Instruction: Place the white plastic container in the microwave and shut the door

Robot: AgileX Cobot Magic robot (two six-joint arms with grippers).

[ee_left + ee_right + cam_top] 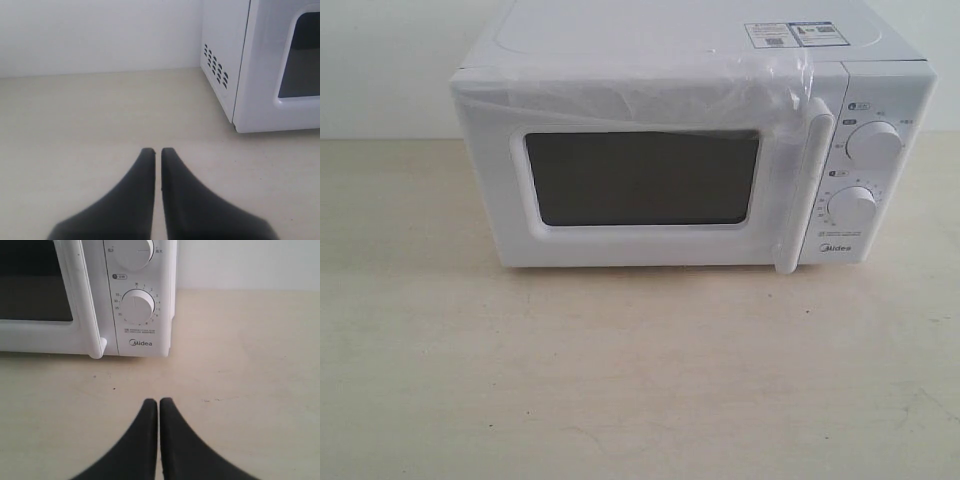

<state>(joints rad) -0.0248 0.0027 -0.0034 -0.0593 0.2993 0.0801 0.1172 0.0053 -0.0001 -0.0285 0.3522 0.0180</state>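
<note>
Black left gripper (154,152) closed tip to tip, empty, over beige tabletop (75,115), near the microwave (220,30) at its vented side | right gripper (158,402) likewise closed, empty, facing lower knob (138,306) | microwave stands mid-table, door (640,178) flush shut, clear film (620,95) loose along its top | interior unreadable through dark window.

White microwave (670,70) w/ dark door (650,180) window, 2 white knobs (873,143); beige table (620,380); black end effectors (156,152).
</note>
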